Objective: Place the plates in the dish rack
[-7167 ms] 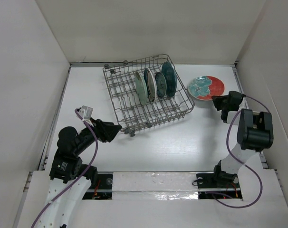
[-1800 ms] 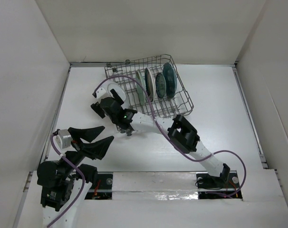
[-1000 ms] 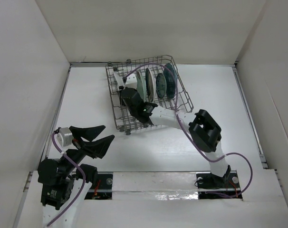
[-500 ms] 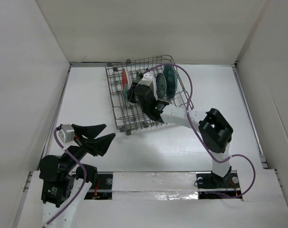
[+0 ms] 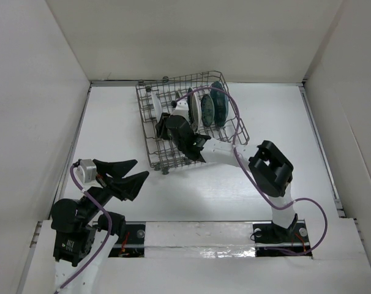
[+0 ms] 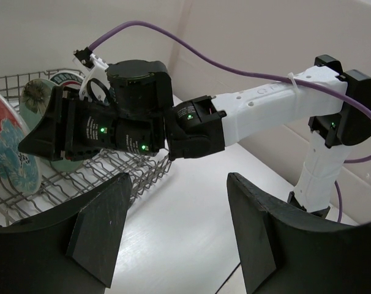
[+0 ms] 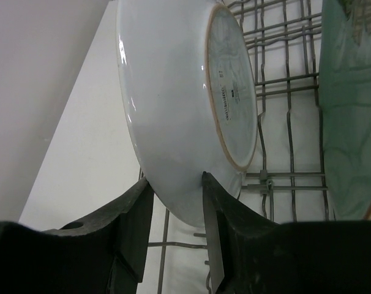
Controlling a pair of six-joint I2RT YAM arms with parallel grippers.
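The grey wire dish rack [image 5: 234,138] sits at the back of the table. Three plates [image 5: 207,109] stand upright in its right half. The red and teal plate [image 5: 155,108] stands on edge in the left half, its white underside [image 7: 173,116] facing the right wrist camera. My right gripper [image 5: 163,127] reaches into the rack and is part open around this plate's lower rim, one finger [image 7: 131,217] on each side. The left wrist view shows its red and teal face [image 6: 5,153]. My left gripper [image 5: 141,169] hangs open and empty near the front left.
A pale mint plate [image 7: 351,122] stands close to the right of the red and teal plate. The right arm's purple cable [image 5: 231,110] arcs over the rack. White walls [image 5: 32,92] close in the table on three sides.
My right gripper has carried the plate from the table beside the rack into the rack, and the plate has turned from showing its red face to showing its white underside. The left arm has risen and moved a little sideways.
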